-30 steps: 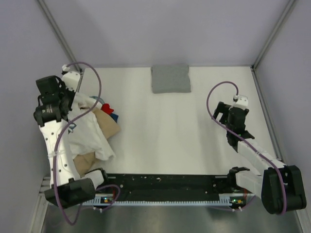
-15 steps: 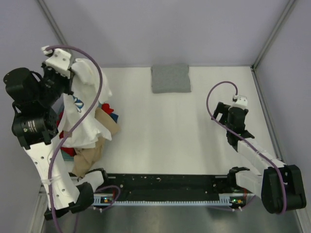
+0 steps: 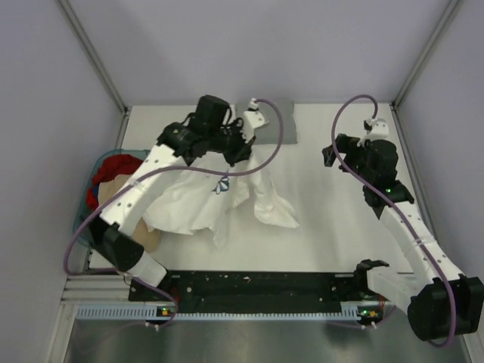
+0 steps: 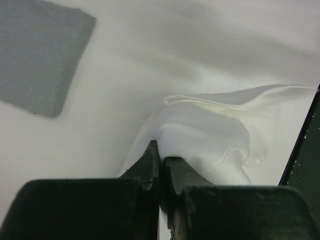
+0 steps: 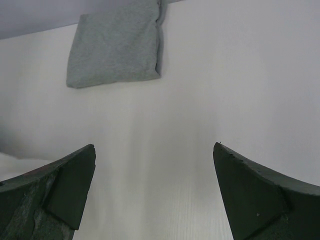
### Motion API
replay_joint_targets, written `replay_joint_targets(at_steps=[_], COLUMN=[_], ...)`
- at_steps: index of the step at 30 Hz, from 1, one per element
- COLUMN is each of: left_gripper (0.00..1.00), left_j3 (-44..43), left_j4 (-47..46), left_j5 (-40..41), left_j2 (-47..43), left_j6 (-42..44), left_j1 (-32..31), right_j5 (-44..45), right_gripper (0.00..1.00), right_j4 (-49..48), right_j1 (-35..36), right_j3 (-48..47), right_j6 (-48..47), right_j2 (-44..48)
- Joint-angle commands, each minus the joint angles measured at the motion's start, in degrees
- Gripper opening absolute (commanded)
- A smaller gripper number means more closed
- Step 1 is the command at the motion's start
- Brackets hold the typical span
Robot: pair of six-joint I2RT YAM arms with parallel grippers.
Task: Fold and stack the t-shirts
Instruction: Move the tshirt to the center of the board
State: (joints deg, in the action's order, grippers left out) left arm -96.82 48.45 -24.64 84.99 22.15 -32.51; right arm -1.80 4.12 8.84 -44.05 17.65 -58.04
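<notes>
My left gripper is shut on a fold of the white t-shirt and holds it up over the middle of the table, the cloth hanging down and trailing to the left. A small blue print shows on it. In the left wrist view the jaws pinch the white cloth. The grey t-shirt lies folded at the table's back edge, partly hidden by the left arm. It also shows in the left wrist view and the right wrist view. My right gripper is open and empty.
A basket at the left edge holds red cloth and tan cloth. A black strip runs along the near edge. Grey walls close in the back and both sides.
My left arm has swung from the pile at the left to the middle back of the table, carrying the white t-shirt with it. My right arm has lifted and stretched toward the back.
</notes>
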Motion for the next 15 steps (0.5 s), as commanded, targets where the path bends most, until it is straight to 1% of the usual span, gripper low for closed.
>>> replay_joint_targets(at_steps=[1,3,5,6,7,9,11,13,15], left_gripper=[0.0,0.0,0.0,0.13,0.33,0.99,0.99,0.99,0.99], left_j3=[-6.3,-10.8,-14.1,-16.2,-17.8,-20.3,-21.6,-20.9,-18.3], left_j4=[-7.4,-7.6,-9.8,-10.4,-10.6,-10.7,-10.6,-10.6,-10.0], left_j5=[-3.2,-7.2,-7.6,-7.5,-7.5,-5.7,-5.2,-7.1,-10.2], left_j2=[10.0,16.2,21.8,24.4,26.3,29.5,30.4,28.8,25.2], left_j6=[-1.0,-1.8,-3.8,-3.8,-3.7,-4.5,-5.8,-6.1,-5.1], left_j1=[-6.5,-7.1,-7.1,-7.1,-7.0,-6.4,-4.9,-1.5,3.4], right_j5=[-3.2,-1.8,0.7,1.5,1.5,1.5,-1.1,-5.9,-10.0], right_gripper=[0.99,0.99,0.99,0.99,0.99,0.99,0.99,0.99,0.91], right_j4=[9.7,12.5,15.3,16.4,17.3,18.9,21.3,23.7,27.0], right_j1=[0.0,-0.1,-0.8,-1.3,-1.6,-2.0,-2.0,-2.0,-1.6], right_j3=[-6.0,-8.0,-9.6,-10.2,-10.5,-11.6,-13.2,-15.0,-16.4], right_j6=[1.5,2.0,2.0,1.7,1.3,-0.3,-2.1,-3.2,-1.7], right_j2=[2.1,2.6,2.9,3.1,3.2,3.1,1.7,-0.5,-3.0])
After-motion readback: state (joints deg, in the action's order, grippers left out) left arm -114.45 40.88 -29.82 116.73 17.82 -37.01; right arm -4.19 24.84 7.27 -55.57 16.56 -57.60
